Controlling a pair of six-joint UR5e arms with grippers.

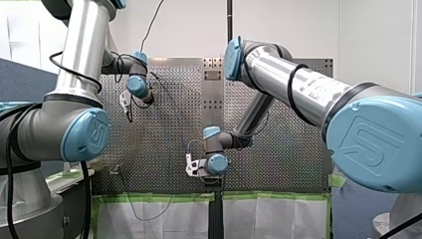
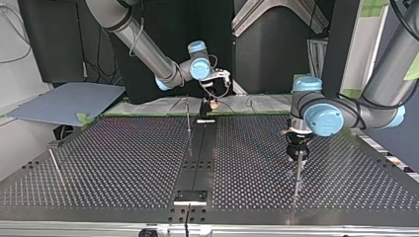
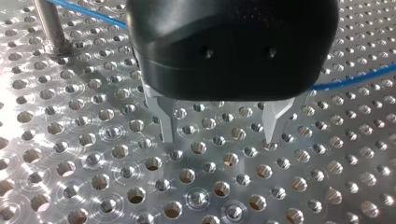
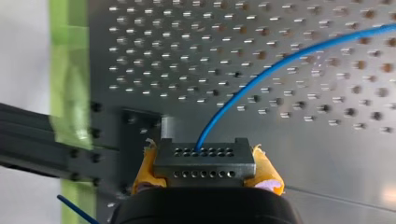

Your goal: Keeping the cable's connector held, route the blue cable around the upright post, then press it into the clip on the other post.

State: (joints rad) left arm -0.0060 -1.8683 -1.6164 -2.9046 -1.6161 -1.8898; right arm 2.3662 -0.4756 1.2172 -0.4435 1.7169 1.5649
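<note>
In the right wrist view my right gripper (image 4: 205,175) is shut with its yellow pads (image 4: 267,173) on the black connector (image 4: 204,161). The blue cable (image 4: 280,65) leaves the connector's top and arcs away over the perforated plate. At the far edge of the top view the same gripper (image 2: 213,104) holds the connector. My left gripper (image 3: 218,135) hovers close over the plate, its metal fingers (image 3: 163,121) open and empty. The blue cable (image 3: 355,79) runs behind its body, past an upright post (image 3: 49,25). In the top view my left gripper (image 2: 298,153) stands just behind a thin post (image 2: 298,175).
A second thin post (image 2: 188,118) rises near the plate's middle seam, close to my right gripper. Another post stands at the top view's left. A black bracket (image 2: 190,196) sits at the near edge. Green tape (image 4: 70,70) lines the plate's border.
</note>
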